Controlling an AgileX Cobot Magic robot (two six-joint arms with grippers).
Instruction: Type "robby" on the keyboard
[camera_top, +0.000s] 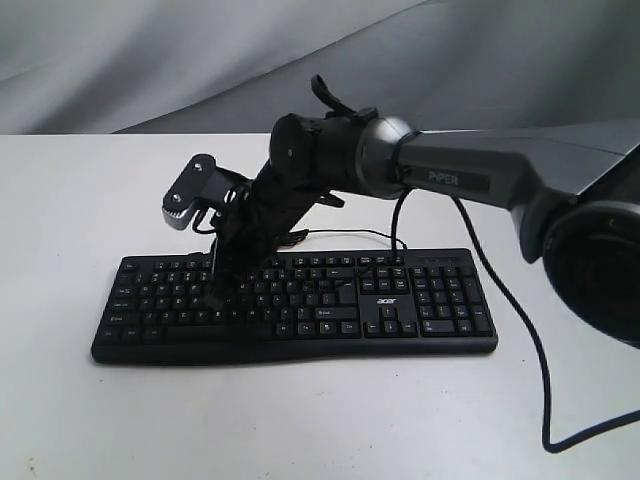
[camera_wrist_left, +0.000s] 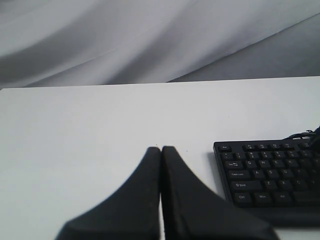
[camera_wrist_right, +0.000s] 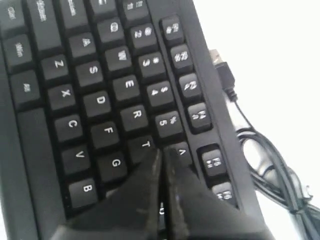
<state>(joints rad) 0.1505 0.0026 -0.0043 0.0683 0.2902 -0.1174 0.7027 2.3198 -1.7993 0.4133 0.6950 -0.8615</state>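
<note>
The black keyboard (camera_top: 330, 300) with white legends and an "acer" logo lies across the white table. My right arm reaches over its left half. The right gripper (camera_top: 214, 296) is shut and points down at the letter keys. In the right wrist view the right gripper (camera_wrist_right: 162, 151) has its tips pressed together, empty, between the T key (camera_wrist_right: 145, 145) and the number key beside it; whether they touch a key cannot be told. My left gripper (camera_wrist_left: 161, 149) is shut on nothing over bare table, left of the keyboard's (camera_wrist_left: 270, 175) end. It is out of the exterior view.
The keyboard's thin black cable (camera_top: 350, 233) loops behind it, bundled with a USB plug (camera_wrist_right: 222, 70) off the back edge. A thicker arm cable (camera_top: 520, 330) hangs down to the table at the right. Grey cloth (camera_top: 150, 60) hangs behind the table.
</note>
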